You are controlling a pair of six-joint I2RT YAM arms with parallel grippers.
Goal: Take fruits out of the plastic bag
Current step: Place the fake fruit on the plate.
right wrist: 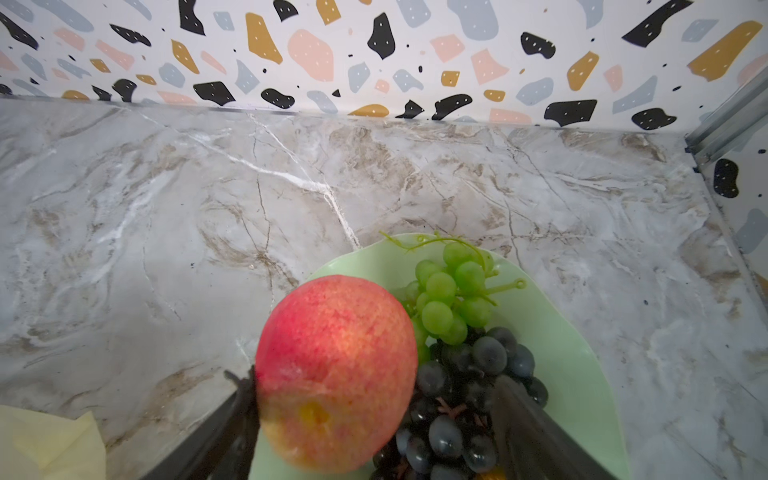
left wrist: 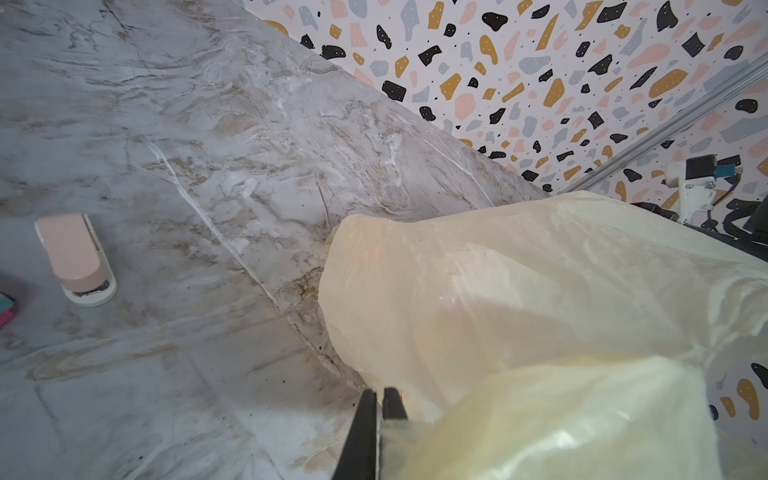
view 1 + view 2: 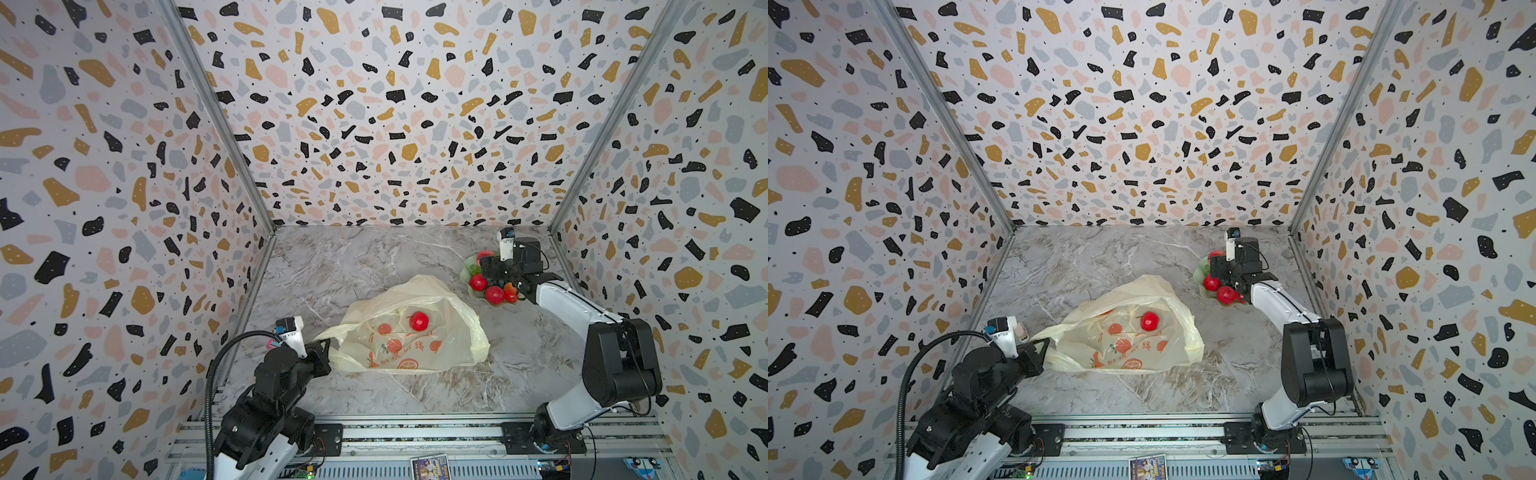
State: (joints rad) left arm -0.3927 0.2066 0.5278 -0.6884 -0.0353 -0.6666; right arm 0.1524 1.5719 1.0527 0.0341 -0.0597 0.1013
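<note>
The cream-yellow plastic bag (image 3: 440,332) (image 3: 1167,336) lies crumpled mid-table with its mouth gaping; a red apple (image 3: 419,321) (image 3: 1149,321) rests inside. My left gripper (image 3: 326,343) (image 3: 1045,341) (image 2: 380,392) is shut on the bag's (image 2: 519,291) near-left edge. My right gripper (image 3: 488,266) (image 3: 1214,264) (image 1: 376,380) hovers open over the pale green dish (image 1: 561,332). A red-yellow fruit (image 1: 336,370) sits between its jaws, touching one finger, apart from the other. Green grapes (image 1: 453,291) and dark grapes (image 1: 469,395) lie beside it. Two red apples (image 3: 478,282) (image 3: 494,294) sit on the dish's near side.
A pink stapler (image 2: 75,257) lies on the marble table (image 3: 374,257) near the left wall, with a teal-pink item (image 2: 6,311) beside it. The dish (image 3: 467,266) (image 3: 1200,266) stands close to the back right corner. Patterned walls enclose three sides; a metal rail (image 3: 415,432) runs along the front.
</note>
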